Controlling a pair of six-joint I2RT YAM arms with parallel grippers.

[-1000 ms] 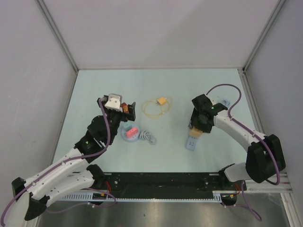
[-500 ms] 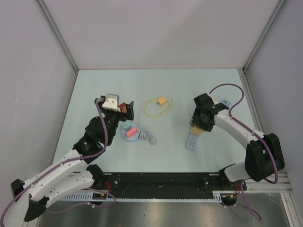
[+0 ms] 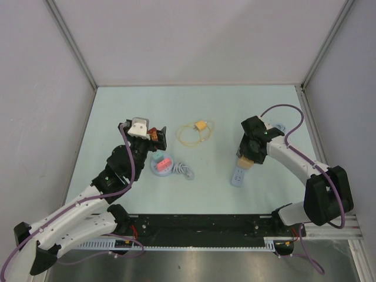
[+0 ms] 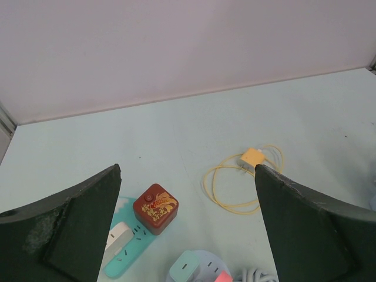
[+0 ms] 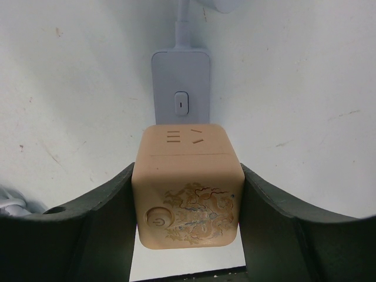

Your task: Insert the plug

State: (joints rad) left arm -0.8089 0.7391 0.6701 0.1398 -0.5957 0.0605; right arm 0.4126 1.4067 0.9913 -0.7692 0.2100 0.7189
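Observation:
The plug [image 5: 188, 194] is a tan cube with a dragon print and a power button. My right gripper [image 5: 188, 176] is shut on it, one finger [image 5: 97, 220] against each side. Under it lies a lavender power strip [image 5: 181, 82]; the cube covers the strip's near end, and I cannot tell whether it is seated. From above, the plug [image 3: 245, 162] sits at the far end of the strip [image 3: 237, 177]. My left gripper [image 4: 187, 169] stands wide open and holds nothing, above a red cube [image 4: 155, 208] on a teal strip [image 4: 126, 252].
A white plug [image 4: 117, 235] sits on the teal strip. A round hub [image 3: 163, 165] with teal and pink plugs lies beside a coiled white cable [image 3: 184, 171]. A yellow cable with its plug [image 3: 198, 131] lies mid-table. Grey walls [image 3: 53, 117] enclose the table.
My right gripper and the tan plug have shifted slightly to the right over the lavender strip. The left gripper has drifted a little and stays open.

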